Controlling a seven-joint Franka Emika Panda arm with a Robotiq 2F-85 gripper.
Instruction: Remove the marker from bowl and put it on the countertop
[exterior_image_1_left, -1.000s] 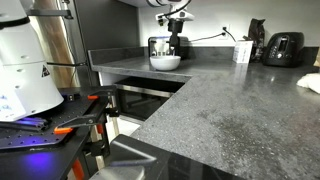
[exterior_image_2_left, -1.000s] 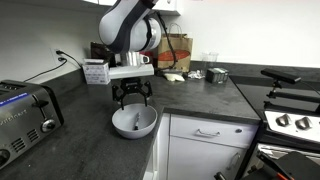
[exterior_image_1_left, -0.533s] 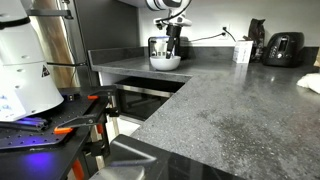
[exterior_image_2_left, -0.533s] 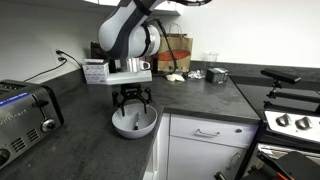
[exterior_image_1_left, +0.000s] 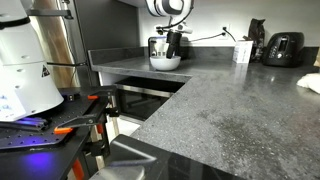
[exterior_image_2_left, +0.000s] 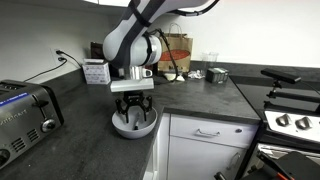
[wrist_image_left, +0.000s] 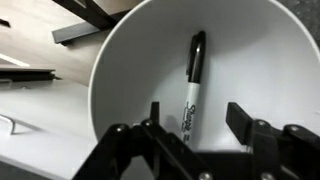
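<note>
The white bowl (wrist_image_left: 130, 70) fills the wrist view, with the marker (wrist_image_left: 193, 85) lying inside it, a whitish barrel with a black cap and black lettering. My gripper (wrist_image_left: 197, 118) is open, its two fingers down inside the bowl on either side of the marker's lower end, not closed on it. In both exterior views the gripper (exterior_image_2_left: 132, 108) hangs straight down into the bowl (exterior_image_2_left: 148, 125) on the dark speckled countertop (exterior_image_2_left: 90, 140). The bowl (exterior_image_1_left: 166, 63) sits near the counter's corner; the marker is visible inside it.
A silver and black toaster (exterior_image_2_left: 25, 110) stands on the counter beside the bowl. A white box (exterior_image_1_left: 242, 51) and a black toaster (exterior_image_1_left: 283, 48) stand along the back. A white box (exterior_image_2_left: 96, 72), a paper bag (exterior_image_2_left: 180, 52) and a small metal cup (exterior_image_2_left: 217, 74) stand behind the arm.
My gripper has come down from just above the bowl into it. The bowl and marker have not moved.
</note>
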